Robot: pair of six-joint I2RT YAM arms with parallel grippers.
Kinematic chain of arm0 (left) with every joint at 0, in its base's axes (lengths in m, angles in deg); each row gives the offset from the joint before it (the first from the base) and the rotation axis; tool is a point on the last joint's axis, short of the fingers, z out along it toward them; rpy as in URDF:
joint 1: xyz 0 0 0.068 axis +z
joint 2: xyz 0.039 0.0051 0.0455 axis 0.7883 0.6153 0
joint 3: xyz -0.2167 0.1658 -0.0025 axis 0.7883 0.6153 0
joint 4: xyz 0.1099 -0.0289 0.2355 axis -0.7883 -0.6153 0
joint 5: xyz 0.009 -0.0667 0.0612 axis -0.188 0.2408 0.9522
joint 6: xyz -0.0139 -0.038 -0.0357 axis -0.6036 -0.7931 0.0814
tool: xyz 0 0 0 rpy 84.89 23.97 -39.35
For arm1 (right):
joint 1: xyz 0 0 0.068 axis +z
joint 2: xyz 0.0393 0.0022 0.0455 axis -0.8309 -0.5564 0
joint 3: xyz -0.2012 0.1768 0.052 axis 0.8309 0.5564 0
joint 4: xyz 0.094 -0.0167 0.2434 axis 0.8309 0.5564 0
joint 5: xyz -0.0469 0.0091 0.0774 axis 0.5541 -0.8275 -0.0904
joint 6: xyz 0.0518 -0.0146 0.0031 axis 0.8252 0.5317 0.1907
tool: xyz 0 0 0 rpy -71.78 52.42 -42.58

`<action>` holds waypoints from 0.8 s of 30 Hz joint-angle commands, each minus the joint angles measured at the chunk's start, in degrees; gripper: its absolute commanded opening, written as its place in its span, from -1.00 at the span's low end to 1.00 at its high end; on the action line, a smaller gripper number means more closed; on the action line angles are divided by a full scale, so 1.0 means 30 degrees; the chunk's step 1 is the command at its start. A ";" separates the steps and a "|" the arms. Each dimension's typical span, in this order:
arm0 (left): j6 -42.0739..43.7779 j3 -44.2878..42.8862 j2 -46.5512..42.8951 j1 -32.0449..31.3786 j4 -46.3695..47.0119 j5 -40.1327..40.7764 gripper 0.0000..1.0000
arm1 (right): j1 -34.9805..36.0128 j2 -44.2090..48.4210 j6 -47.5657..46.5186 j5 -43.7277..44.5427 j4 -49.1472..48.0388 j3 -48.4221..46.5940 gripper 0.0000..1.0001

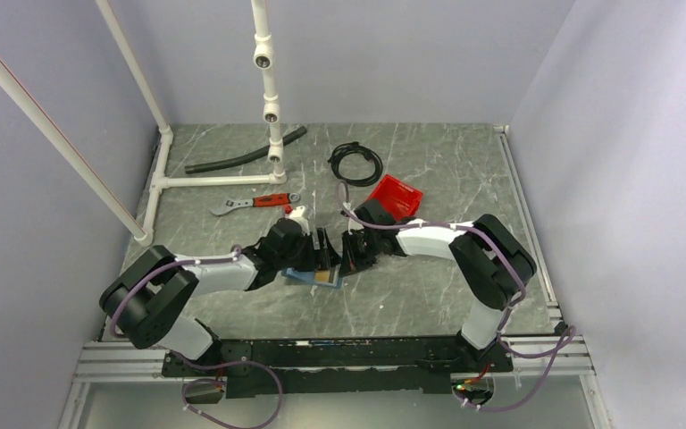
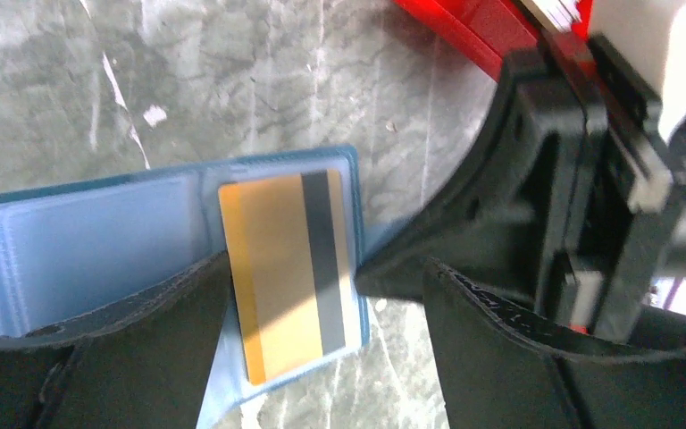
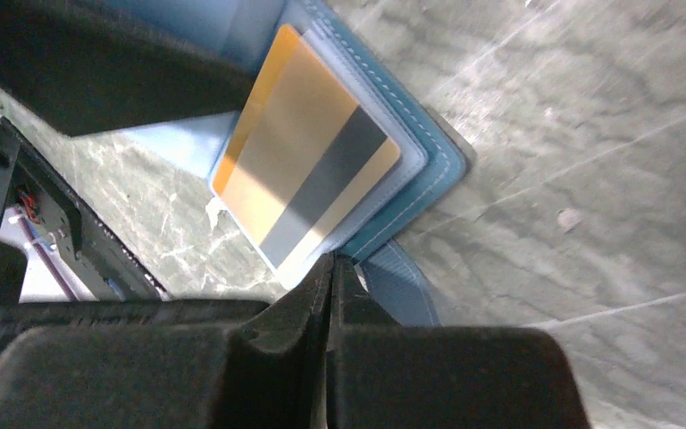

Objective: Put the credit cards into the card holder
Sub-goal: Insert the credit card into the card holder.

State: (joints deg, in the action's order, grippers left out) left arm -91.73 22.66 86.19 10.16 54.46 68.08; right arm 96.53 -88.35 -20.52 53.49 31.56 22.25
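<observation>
The blue card holder [image 2: 80, 241] lies open on the table, its clear sleeves showing; it also shows in the top view [image 1: 308, 275] and the right wrist view [image 3: 429, 161]. The tan-orange card [image 2: 290, 268] with a grey stripe lies on the holder's right half, also in the right wrist view [image 3: 308, 179]. My left gripper [image 2: 322, 357] is open and straddles the card, its left finger [image 2: 125, 349] over the holder. My right gripper [image 3: 333, 264] is shut, its tip against the holder's edge beside the card. The white card is in the red bin.
A red bin [image 1: 396, 195] stands just behind the right gripper. A black cable coil [image 1: 355, 163], a red-handled wrench [image 1: 252, 203], a black hose [image 1: 243, 154] and a white pipe frame [image 1: 272, 116] are at the back. The grippers [image 1: 338, 253] nearly touch.
</observation>
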 commanded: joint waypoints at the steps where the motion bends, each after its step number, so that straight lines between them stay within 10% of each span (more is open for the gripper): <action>1: -0.2642 0.0916 -0.1207 -0.0352 -0.0159 -0.2161 0.69 | -0.0575 -0.1141 -0.1824 0.2370 -0.0555 -0.1395 -1.00; 10: -0.2261 -0.0865 -0.4531 0.0567 -0.5598 -0.0973 0.85 | -0.0641 0.0260 -0.4713 0.2140 0.3241 -0.3909 -0.77; 17: -0.0483 -0.2720 -0.7061 0.1474 -0.9815 -0.2361 0.97 | -0.1574 0.3531 -0.8021 0.5332 0.7027 -0.6799 0.53; 24: 0.1129 -0.3911 -1.0144 0.1695 -1.2642 -0.2945 0.99 | -0.5127 0.3524 -1.2134 0.3424 0.6367 -0.6320 1.00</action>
State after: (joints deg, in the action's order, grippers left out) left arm -92.27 13.72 60.18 15.03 22.53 61.74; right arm 85.97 -76.78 -47.46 65.90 49.44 1.99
